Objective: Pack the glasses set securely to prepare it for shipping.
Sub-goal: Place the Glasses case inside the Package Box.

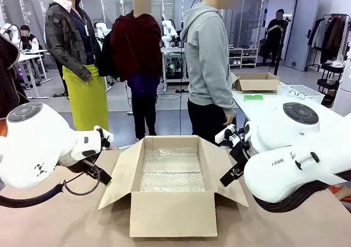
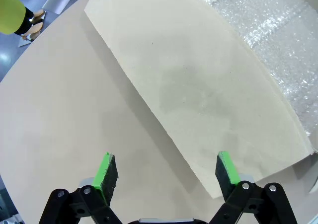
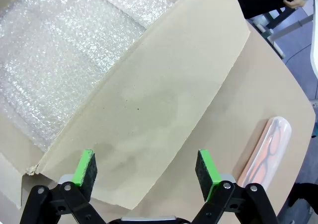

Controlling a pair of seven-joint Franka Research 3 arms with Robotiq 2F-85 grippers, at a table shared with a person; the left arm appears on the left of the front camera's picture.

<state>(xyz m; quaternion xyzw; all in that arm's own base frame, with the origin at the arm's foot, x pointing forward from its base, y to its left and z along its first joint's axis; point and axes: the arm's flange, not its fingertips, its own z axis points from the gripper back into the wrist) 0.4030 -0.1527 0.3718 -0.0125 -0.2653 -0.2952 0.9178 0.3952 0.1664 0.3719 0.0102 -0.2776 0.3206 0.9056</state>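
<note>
A lab-like work hall: beyond the cardboard box (image 1: 173, 214) stand white worktables (image 1: 263, 109) and storage shelves (image 1: 244, 57), with a clothes rack (image 1: 332, 33) far to its right and a desk (image 1: 30, 54) far left.

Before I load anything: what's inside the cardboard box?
Bubble wrap lines the cardboard box floor; nothing lies on what shows. Its near wall hides the front strip.

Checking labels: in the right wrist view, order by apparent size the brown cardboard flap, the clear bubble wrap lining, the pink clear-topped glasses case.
Largest: brown cardboard flap
clear bubble wrap lining, close behind
pink clear-topped glasses case, far smallest
</note>
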